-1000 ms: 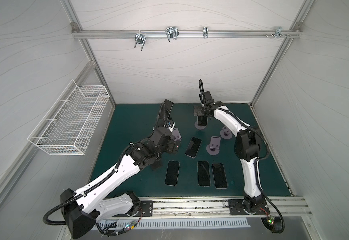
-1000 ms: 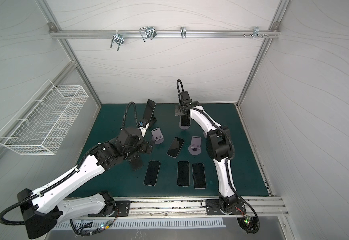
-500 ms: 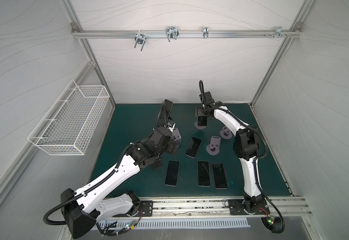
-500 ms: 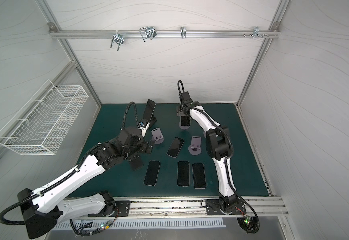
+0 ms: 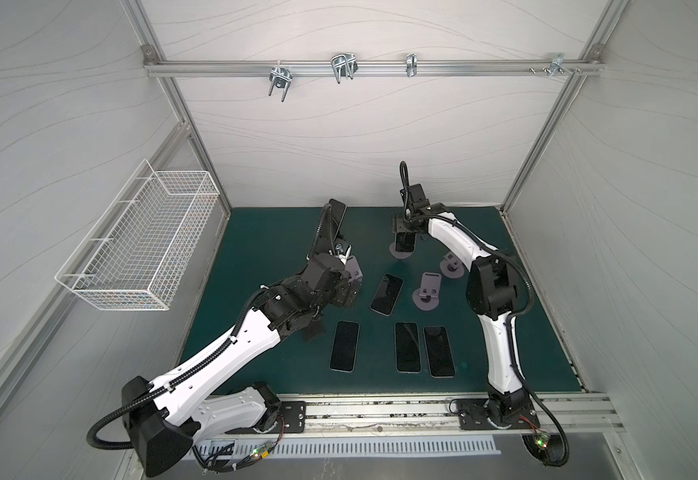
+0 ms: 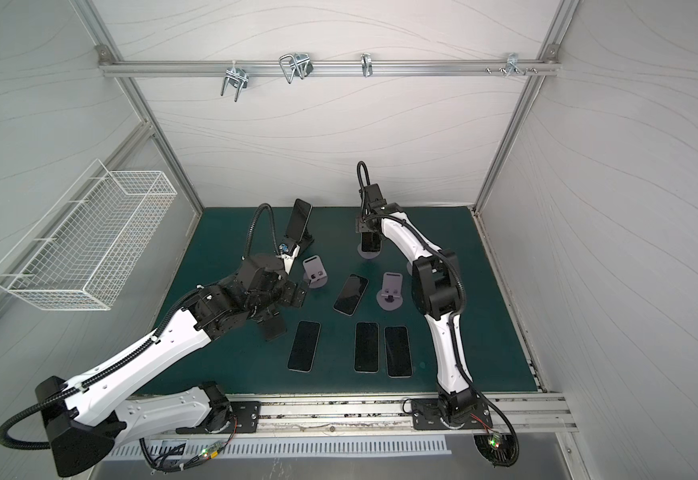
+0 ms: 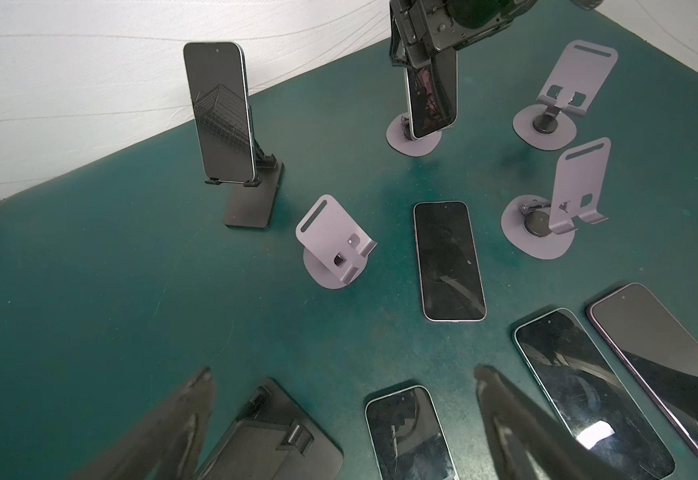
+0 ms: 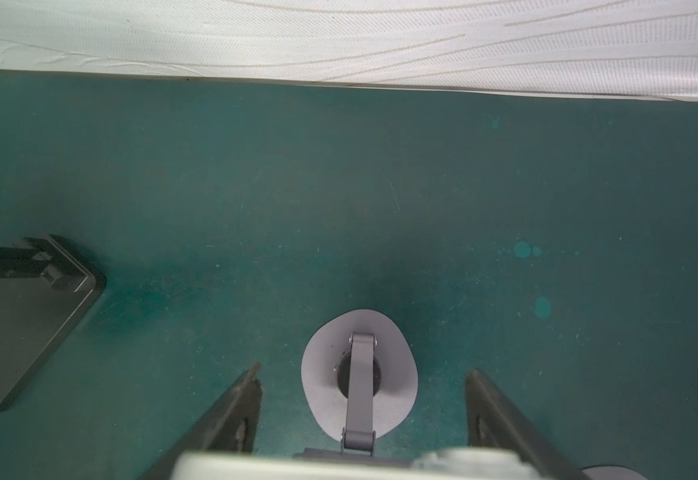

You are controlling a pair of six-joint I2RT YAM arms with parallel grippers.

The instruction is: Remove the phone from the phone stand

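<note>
Right wrist: right gripper (image 8: 363, 369) part-open, straddling phone (image 8: 339, 467).

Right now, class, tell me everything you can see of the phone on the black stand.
The phone is a slim slab with a glossy dark screen, rounded corners and a pale silvery frame. It stands upright in portrait, leaning back on the black stand, its bottom edge in two small hooks, near the back wall on the green mat. Nothing else touches it.

My dark green table mat (image 5: 264, 232) carries four flat-lying black-screened phones (image 5: 386, 294), four lilac metal stands (image 5: 427, 291) and two black stands (image 7: 251, 203).
</note>
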